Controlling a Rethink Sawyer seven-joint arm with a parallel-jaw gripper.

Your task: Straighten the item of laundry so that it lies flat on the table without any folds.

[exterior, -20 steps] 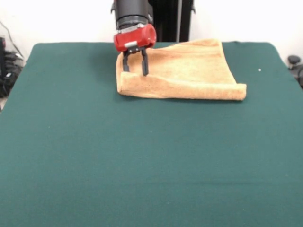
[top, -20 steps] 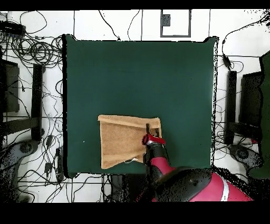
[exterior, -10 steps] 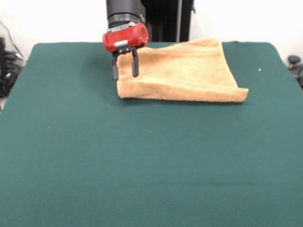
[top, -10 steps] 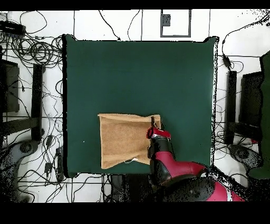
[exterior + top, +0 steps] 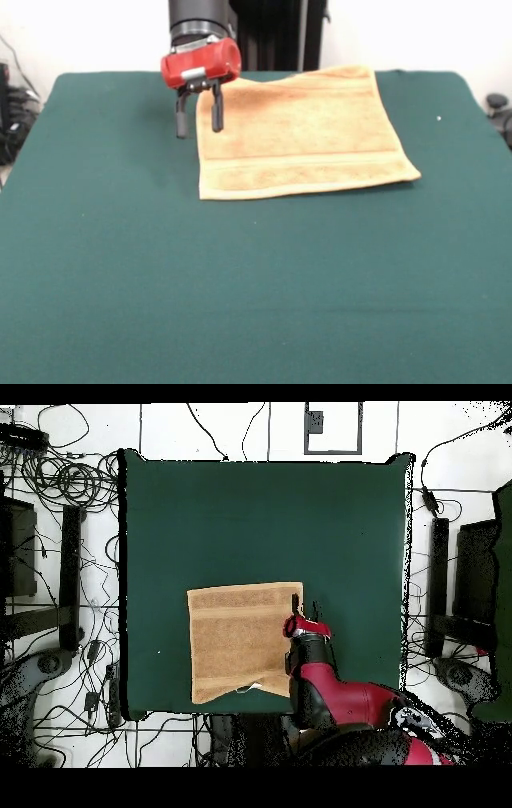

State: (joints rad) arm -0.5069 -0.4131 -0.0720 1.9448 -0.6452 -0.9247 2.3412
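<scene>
Orange-tan terry-cloth towel spread flat on dark green felt-covered worktop, ribbed band along one edge. Red-and-black gripper over the towel's side edge, fingers parted, holding nothing.

Front view: the camera stands across the counter from the arm, raised a little and tilted down, so the green top fills most of the field and narrows toward a pale wall at the top. The near counter edge falls outside the frame.

Overhead view: the camera looks straight down from well above, taking in the whole counter with cables and floor on every side. It is turned half round relative to the front view; the arm enters from the bottom.

Shared field: both views cover the towel and the tool at one of its side edges.
</scene>
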